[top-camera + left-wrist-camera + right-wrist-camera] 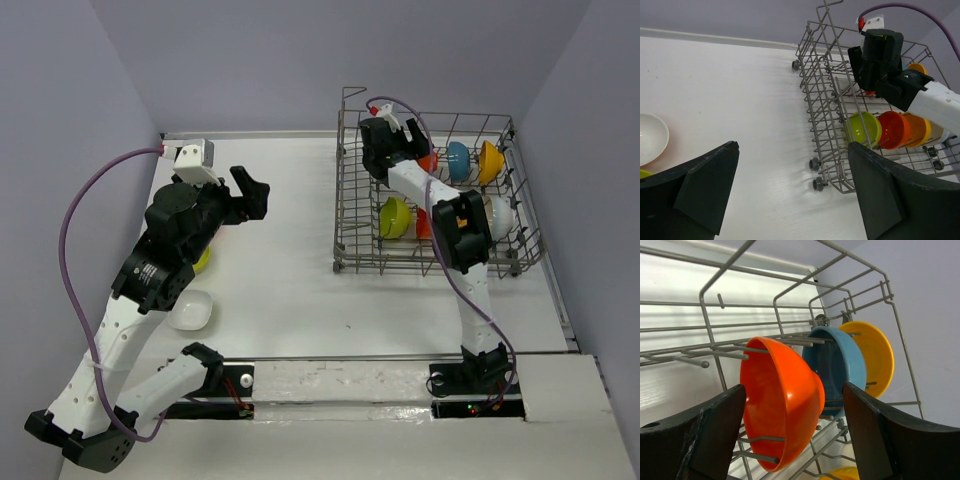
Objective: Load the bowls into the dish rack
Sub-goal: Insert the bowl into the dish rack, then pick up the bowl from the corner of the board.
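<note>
Starting at the left, a shallow white bowl [190, 311] lies right way up on the bench [300, 280], close beside the left arm [150, 280]. A yellow-green bowl [204, 260] peeks out from under that arm just behind it. Both are glossy; the white one is square with rounded corners, the other round. The left end effector [254, 195] hovers above the bare bench farther back, spread wide and holding nothing. In its wrist view the white bowl sits at the left edge, outside the left finger [705, 190] and well apart from it.

Right of the middle stands the dish rack [400, 262], a large grey wire basket with tall grid sides and upright tines. In its near row, bowls stand on edge side by side: a lime green bowl [862, 129], then a red bowl [893, 130], an amber bowl [918, 131] and a pale bowl [500, 215] at the right end. In the far row stand an orange bowl [780, 405], a blue bowl [835, 362] and a yellow bowl [872, 357], tilted on the tines and set closely one behind another.

The right end effector [392, 152] reaches down into the rack's far left part. It is open, with its two fingers straddling the orange bowl. A gap shows between that bowl and the right finger [890, 435], while the other side is too close to tell whether it touches. The blue and yellow bowls lie just beyond it to the right.
</note>
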Tool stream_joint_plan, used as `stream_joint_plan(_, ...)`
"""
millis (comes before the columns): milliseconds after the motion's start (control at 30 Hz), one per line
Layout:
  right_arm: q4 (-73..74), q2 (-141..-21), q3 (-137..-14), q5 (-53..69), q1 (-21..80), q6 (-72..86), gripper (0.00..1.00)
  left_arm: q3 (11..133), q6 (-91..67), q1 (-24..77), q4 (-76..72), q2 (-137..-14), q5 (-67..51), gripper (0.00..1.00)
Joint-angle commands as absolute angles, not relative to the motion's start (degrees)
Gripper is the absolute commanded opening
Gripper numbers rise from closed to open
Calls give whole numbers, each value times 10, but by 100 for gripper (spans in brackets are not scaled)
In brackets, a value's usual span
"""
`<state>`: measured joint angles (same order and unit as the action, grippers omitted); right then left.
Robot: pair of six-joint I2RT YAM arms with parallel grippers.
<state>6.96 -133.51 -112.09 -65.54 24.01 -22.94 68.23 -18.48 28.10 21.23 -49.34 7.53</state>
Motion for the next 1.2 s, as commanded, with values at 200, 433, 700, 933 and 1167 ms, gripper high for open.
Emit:
stream_joint_plan(200, 192, -1223, -1172, -563, 240, -105, 84, 689, -178, 279, 200, -502, 93, 99)
stream_joint_plan(433, 267, -1102, -1195, -493, 240, -63, 87, 701, -181, 278, 211, -535, 127, 99)
stream_joint_plan(700, 403, -869, -1153, -389, 240, 125, 91, 681, -212, 261, 216, -570, 190, 99)
stream_joint_plan(933, 400, -665, -944, -272, 240, 219, 91, 634, -248, 153, 213, -591, 193, 99)
stream_joint_plan(1167, 400, -569, -842, -198, 240, 238, 93, 586, -290, 18, 209, -610, 234, 99)
